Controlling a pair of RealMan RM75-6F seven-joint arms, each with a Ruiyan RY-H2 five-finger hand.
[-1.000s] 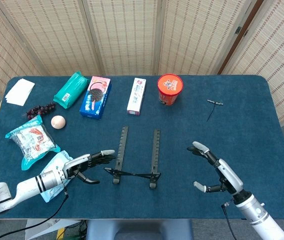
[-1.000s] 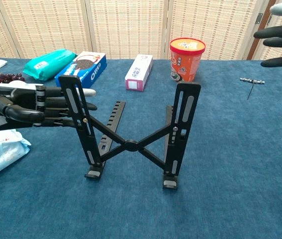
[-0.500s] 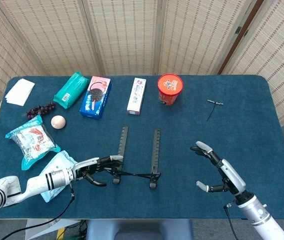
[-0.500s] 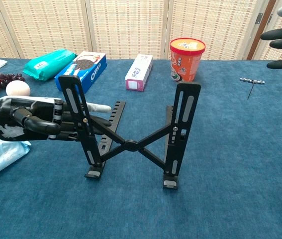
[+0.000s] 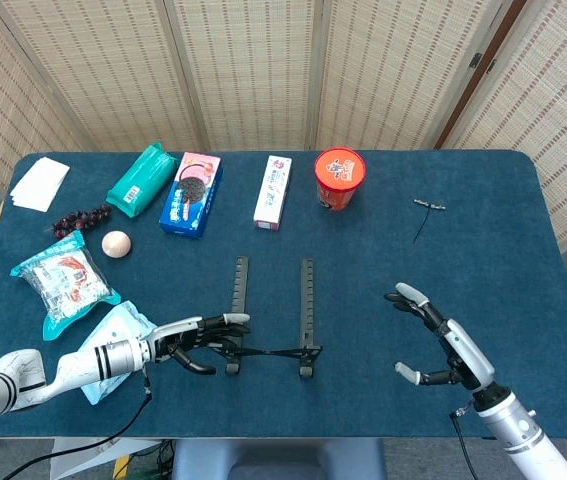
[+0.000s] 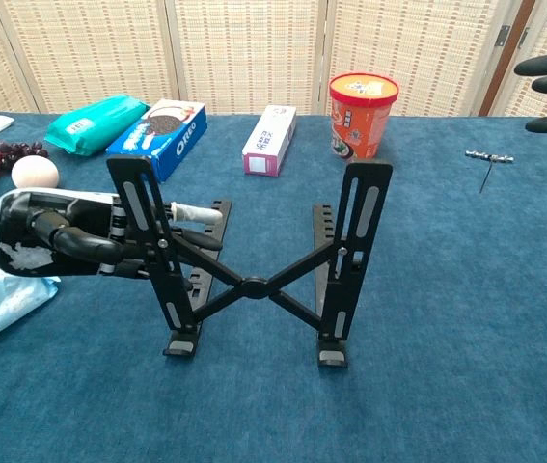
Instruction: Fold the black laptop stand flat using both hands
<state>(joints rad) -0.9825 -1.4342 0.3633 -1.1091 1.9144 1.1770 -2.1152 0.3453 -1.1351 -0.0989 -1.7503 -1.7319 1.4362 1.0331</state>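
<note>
The black metal laptop stand point(image 6: 254, 270) stood unfolded near the front edge of the blue cloth-covered table point(image 5: 483, 260), its two slotted uprights raised and joined by a crossed brace, its two notched base rails point(image 5: 306, 300) running away from the robot. The left hand point(image 5: 188, 338) hovered above the cloth just left of the stand. Its fingers point(image 6: 191, 214) reached in past the left upright point(image 6: 148, 251); they seemed to touch it, but whether they gripped it could not be told. The right hand point(image 5: 441, 345) hovered well apart from the stand on the right side, holding nothing, fingers spread and curved.

Beside the left forearm lay a pale blue plastic packet point(image 5: 113, 335), and beyond it a clear bag with red and white contents point(image 5: 63, 280). Further back on the left sat a small beige ball point(image 5: 115, 243) and a bunch of dark grapes point(image 5: 78, 218), with a folded white cloth point(image 5: 40, 183) near the far left corner.

Along the far part of the table stood a row: a teal plastic packet point(image 5: 141, 180), a blue box of Oreo biscuits point(image 5: 191, 193), a slim white carton with pink print point(image 5: 273, 192) and an orange-red instant noodle cup point(image 5: 339, 178). To the right of the cup, well apart, lay a small thin metal tool point(image 5: 426, 212). Woven bamboo screens point(image 5: 263, 60) closed the scene behind.
</note>
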